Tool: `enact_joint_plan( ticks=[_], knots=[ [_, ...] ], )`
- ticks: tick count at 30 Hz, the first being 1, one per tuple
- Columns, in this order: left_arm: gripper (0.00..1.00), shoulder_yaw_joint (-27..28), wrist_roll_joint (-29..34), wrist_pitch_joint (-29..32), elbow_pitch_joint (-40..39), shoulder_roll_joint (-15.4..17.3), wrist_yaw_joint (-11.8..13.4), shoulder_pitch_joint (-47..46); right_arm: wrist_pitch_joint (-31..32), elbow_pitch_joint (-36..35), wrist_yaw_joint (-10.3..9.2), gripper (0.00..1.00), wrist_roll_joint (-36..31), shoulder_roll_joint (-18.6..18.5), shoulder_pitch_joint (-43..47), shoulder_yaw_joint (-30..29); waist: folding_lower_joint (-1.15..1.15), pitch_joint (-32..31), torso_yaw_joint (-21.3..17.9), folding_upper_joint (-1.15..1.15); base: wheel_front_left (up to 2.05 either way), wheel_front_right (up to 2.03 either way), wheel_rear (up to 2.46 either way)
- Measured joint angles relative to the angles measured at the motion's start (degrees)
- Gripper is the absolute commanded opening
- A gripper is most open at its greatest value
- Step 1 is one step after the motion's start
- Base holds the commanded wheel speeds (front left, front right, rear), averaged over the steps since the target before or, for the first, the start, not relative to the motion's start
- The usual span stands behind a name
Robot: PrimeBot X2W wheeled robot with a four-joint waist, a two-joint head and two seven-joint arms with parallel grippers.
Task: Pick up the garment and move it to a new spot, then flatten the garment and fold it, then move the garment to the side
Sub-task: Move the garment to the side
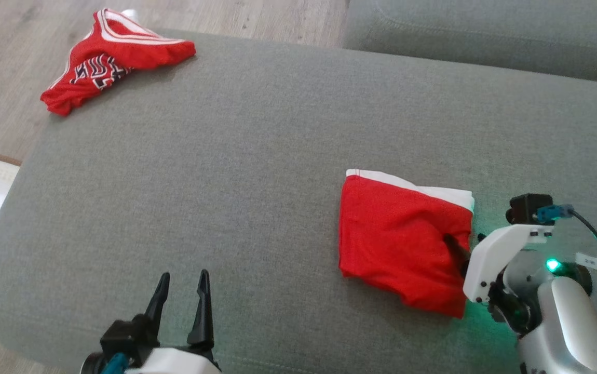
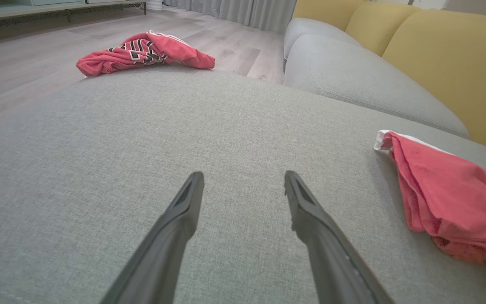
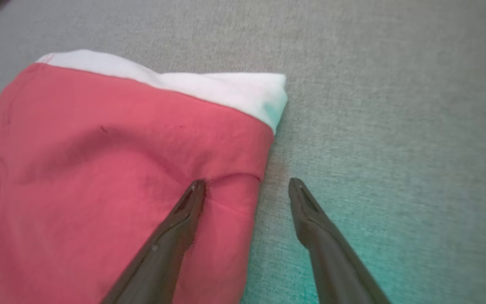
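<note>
Item: folded red garment (image 1: 402,244) with a white band along its far edge. It is lying on the right half of the grey seat cushion (image 1: 226,182), roughly square, in a few layers. Judging by that, you are facing the last step, the move to the side.

Item: right gripper (image 1: 467,243). You are holding it with the jaws wide apart and nothing between them. In the right wrist view the gripper (image 3: 247,183) is straddling the garment's (image 3: 120,169) right-hand edge about midway along. The left finger (image 3: 184,219) is hanging over red cloth and the right finger over bare cushion. Whether the left tip is pressing into the fabric, you cannot tell.

Item: left gripper (image 1: 184,278). You are keeping it spread just as wide, carrying nothing, low at the near left over bare cushion. From its own camera the gripper (image 2: 244,175) is pointing up the seat, with the garment (image 2: 450,198) lying off to its right, well apart.

Item: crumpled red jersey (image 1: 111,57) with lettering, sitting at the cushion's far left corner, well apart from both grippers.

Relation to note: the right arm is the nearer by far. The edge you are straddling is running away from you, so the fingers would probably be pinching across it. The layers could slip apart if you are catching only the top one.
</note>
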Motion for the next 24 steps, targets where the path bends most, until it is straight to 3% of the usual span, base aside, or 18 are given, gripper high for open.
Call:
enact_joint_plan(
  ticks=[2, 3, 4, 7, 8, 9, 15, 24],
  knots=[
    [1.00, 0.01, 0.37, 0.00, 0.14, -0.05, -0.02, -0.43, 0.33, 1.43, 0.00, 1.00, 0.35, 0.00, -0.68, 0.32, 0.00, 0.67, 0.38, 0.00, 0.00, 0.00, 0.00],
    [1.00, 0.04, 0.38, 0.00, 0.14, -0.08, -0.10, -0.67, 0.74, 2.20, 0.00, 0.91, 1.02, -0.01, -1.04, 0.62, 0.00, 0.94, 0.50, 0.00, 0.00, 0.00, 0.00],
    [1.00, 0.08, 0.46, 0.00, 0.14, -0.11, -0.46, -0.81, 0.75, 2.55, 0.00, 0.56, 1.77, -0.02, -1.25, 0.98, 0.00, 1.21, 0.57, 0.00, 0.00, 0.00, 0.00],
    [1.00, 0.04, 0.88, -0.01, 0.37, -0.11, -0.51, -0.83, 0.53, 3.82, 0.00, 0.19, 2.24, -0.08, -2.65, 1.52, 0.00, 1.72, 0.36, 0.00, 0.00, 0.00, 0.00],
    [1.00, 0.04, 0.88, -0.01, 0.54, -0.10, -0.53, -0.85, 0.09, 4.32, 0.00, 0.19, 2.24, -0.08, -3.16, 1.62, 0.00, 1.83, 0.15, 0.00, 0.00, 0.00, 0.00],
    [1.00, 0.00, 0.94, -0.01, 0.68, -0.10, -0.65, -0.92, -0.43, 4.71, 0.01, 0.00, 2.24, -0.07, -3.47, 1.72, 0.00, 1.92, -0.12, 0.00, 0.00, 0.00, 0.00],
    [1.00, -0.19, 1.94, 0.00, 0.00, -0.02, -0.57, -2.35, -4.95, 5.82, 0.01, 0.00, 2.14, -0.59, -5.10, 3.10, -0.01, 2.57, -3.46, 0.00, 0.00, 0.00, 0.00],
    [1.00, -0.15, 2.90, 0.22, -2.55, 0.32, -0.37, -3.58, -10.02, 5.30, 0.01, 0.00, 0.09, -4.83, -9.65, -1.01, -0.01, 4.39, -16.02, 0.00, 0.00, 0.00, 0.00]
  ],
)
